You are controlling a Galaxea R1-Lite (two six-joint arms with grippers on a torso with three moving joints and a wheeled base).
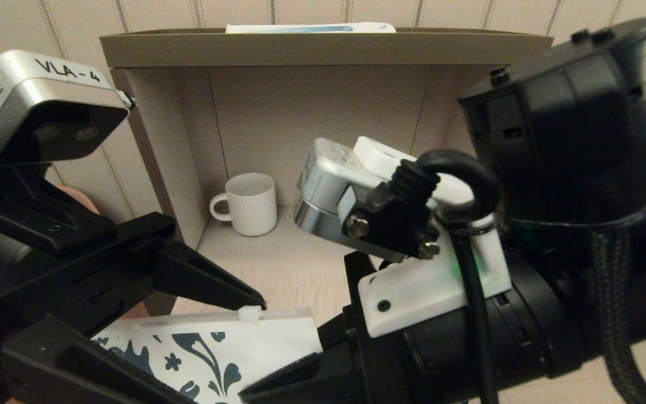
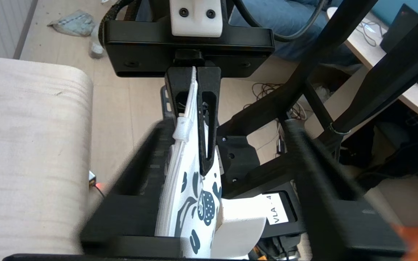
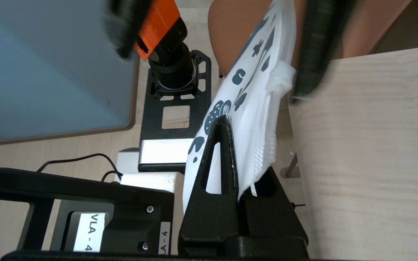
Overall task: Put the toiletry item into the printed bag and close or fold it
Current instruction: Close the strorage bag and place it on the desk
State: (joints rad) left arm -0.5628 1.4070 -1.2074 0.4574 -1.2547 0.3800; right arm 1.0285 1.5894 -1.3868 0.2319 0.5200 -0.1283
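The toiletry item is not showing in any view, so whether it is lying inside the printed bag (image 1: 227, 348) cannot be told. In the head view much of the bag is being covered by the two arms, leaving only its upper zip-strip edge and part of the teal print in sight near the front edge of the pale wooden table (image 1: 278, 264). The right gripper (image 3: 236, 181) is partly in sight there in front of the bag, and its wrist view is showing its fingers pressed together on one end of the bag. The left gripper (image 2: 223, 152) is reaching to the bag's other end; its fingers are blurred in both wrist views and standing apart on either side of the bag, with one tip beside the white zip slider (image 1: 249, 314), and they are not yet gripping the bag. Only the head view is showing the white mug (image 1: 247, 203) standing in the open shelf box (image 1: 323, 47), with a white-and-blue box (image 1: 312, 27) lying on top, partly hidden by the shelf's rim.
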